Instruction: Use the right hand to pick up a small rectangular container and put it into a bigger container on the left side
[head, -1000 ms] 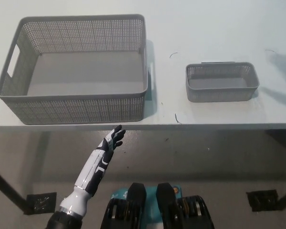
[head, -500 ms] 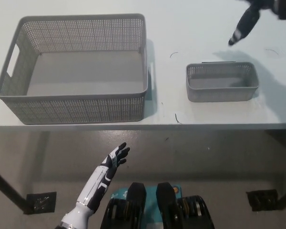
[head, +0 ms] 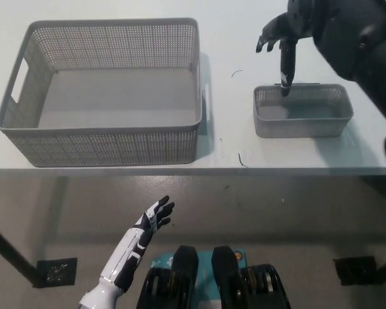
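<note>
1. The large grey mesh basket [head: 109,90] sits empty on the white table [head: 225,38] and serves as the landmark. It has not moved over the last second.
2. Below the basket's front wall and off the table edge, the white left hand [head: 156,215] rests with its fingers spread, holding nothing. It has sunk a little lower than it was a second ago.
3. To the right of the basket, well apart from it, stands the small grey mesh container [head: 303,110], upright and empty, in the same spot as before.
4. The black right hand [head: 284,35] was out of view a second ago. It now hangs over the small container's back rim, fingers loose and apart, one reaching down to about the rim. Whether it touches, I cannot tell.
5. My reading: the reach is nearly done and the grasp has not begun.
6. The table is pale and bare apart from faint curved marks [head: 236,73] right of the basket. Below its front edge lies a grey floor [head: 296,219].
</note>
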Tool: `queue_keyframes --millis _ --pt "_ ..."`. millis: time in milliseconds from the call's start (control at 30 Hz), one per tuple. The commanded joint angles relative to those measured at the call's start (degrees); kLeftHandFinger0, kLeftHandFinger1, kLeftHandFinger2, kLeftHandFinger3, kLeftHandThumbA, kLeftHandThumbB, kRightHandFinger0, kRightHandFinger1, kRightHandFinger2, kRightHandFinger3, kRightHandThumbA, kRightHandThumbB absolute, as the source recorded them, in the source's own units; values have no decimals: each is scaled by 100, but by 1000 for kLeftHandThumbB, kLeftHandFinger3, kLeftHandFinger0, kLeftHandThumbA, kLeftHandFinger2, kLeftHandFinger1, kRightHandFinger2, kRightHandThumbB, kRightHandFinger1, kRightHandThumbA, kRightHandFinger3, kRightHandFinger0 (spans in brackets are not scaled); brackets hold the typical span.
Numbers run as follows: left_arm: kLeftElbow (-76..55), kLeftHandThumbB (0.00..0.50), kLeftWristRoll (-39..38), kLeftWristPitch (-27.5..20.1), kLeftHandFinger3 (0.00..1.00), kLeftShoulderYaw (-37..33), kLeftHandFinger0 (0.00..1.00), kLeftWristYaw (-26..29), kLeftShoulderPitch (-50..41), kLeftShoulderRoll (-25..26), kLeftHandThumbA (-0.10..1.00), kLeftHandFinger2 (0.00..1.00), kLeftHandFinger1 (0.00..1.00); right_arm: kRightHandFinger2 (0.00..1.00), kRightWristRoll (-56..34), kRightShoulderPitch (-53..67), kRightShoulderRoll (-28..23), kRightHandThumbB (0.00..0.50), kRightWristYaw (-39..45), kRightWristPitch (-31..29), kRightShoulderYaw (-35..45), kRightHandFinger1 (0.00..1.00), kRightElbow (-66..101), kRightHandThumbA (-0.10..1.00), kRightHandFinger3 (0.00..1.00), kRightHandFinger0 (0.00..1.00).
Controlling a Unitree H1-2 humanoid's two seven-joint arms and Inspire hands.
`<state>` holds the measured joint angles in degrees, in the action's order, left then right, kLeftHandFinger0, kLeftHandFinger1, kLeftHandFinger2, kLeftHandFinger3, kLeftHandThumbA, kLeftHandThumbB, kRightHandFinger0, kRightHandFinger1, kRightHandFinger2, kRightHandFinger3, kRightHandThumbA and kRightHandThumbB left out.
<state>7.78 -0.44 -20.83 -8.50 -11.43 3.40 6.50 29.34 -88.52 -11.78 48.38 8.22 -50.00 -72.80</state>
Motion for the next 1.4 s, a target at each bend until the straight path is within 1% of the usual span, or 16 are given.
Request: queue_keyframes --millis 0,100,200,267,300,367,500,667,800,967,1033,1133,1233,1300,1333,1367 --pt "-177 362 -105 -185 1000 54 1000 -52 11 44 1000 1000 1000 1000 370 -618 83 405 -317 -424 -3 1000 -401 1000 1000 1000" --pt "-145 375 -78 -188 1000 50 1000 -37 64 34 1000 1000 1000 1000 449 -622 113 406 -703 -499 18 1000 -616 1000 1000 1000" --pt "-153 365 -67 -191 1000 43 1000 -50 67 52 1000 1000 1000 1000 519 -607 136 412 -823 -513 14 1000 -714 1000 1000 1000" --pt "-138 355 -31 -255 1000 37 1000 -19 5 30 1000 1000 1000 1000 522 -554 164 399 -899 -468 53 1000 -814 1000 1000 1000" --pt "-116 346 -8 -320 1000 30 1000 -21 13 37 1000 1000 1000 1000 567 -527 154 415 -1033 -434 45 1000 -838 1000 1000 1000" --pt "-138 359 -12 -305 1000 34 1000 -24 18 47 1000 1000 1000 1000 548 -515 163 429 -1080 -306 113 1000 -884 1000 1000 1000" --pt "-168 363 -12 -308 1000 31 1000 -17 -23 36 1000 1000 1000 1000 591 -405 117 410 -1036 -365 148 1000 -958 1000 1000 1000" --pt "-120 359 31 -371 1000 24 1000 -37 20 79 1000 1000 1000 1000 330 -249 23 382 -886 -215 547 1000 -1026 1000 1000 1000" --pt "-132 358 100 -374 1000 7 1000 -21 12 81 1000 1000 1000 1000 395 -89 7 431 -1255 -184 699 1000 -1020 1000 1000 1000" --pt "-125 357 85 -366 1000 -1 1000 -43 71 77 1000 1000 1000 1000 300 22 -27 453 -1415 -257 1001 1000 -1040 1000 1000 1000" --pt "-113 360 77 -363 1000 6 1000 -38 67 74 1000 1000 1000 1000 225 52 -15 486 -1438 -174 1155 1000 -1044 1000 1000 1000" --pt "-105 360 103 -410 1000 10 1000 -20 71 65 1000 1000 1000 1000 275 102 2 495 -1453 -98 1239 1000 -1057 1000 1000 1000" --pt "-119 370 99 -370 1000 10 1000 -25 70 62 1000 1000 1000 1000 430 189 1 491 -1463 -215 1130 1000 -1069 1000 1000 1000" --pt "-122 372 99 -366 1000 9 1000 -27 69 60 1000 1000 1000 1000 401 234 -13 455 -1400 -251 1161 1000 -1074 1000 1000 1000" --pt "-122 373 100 -367 1000 9 1000 -28 70 60 1000 1000 1000 1000 373 245 -17 450 -1351 -240 1191 1000 -1079 1000 1000 1000" --pt "-131 374 122 -362 1000 7 1000 -20 68 59 1000 1000 1000 1000 368 306 -25 424 -1391 -252 1201 1000 -1084 1000 1000 1000"
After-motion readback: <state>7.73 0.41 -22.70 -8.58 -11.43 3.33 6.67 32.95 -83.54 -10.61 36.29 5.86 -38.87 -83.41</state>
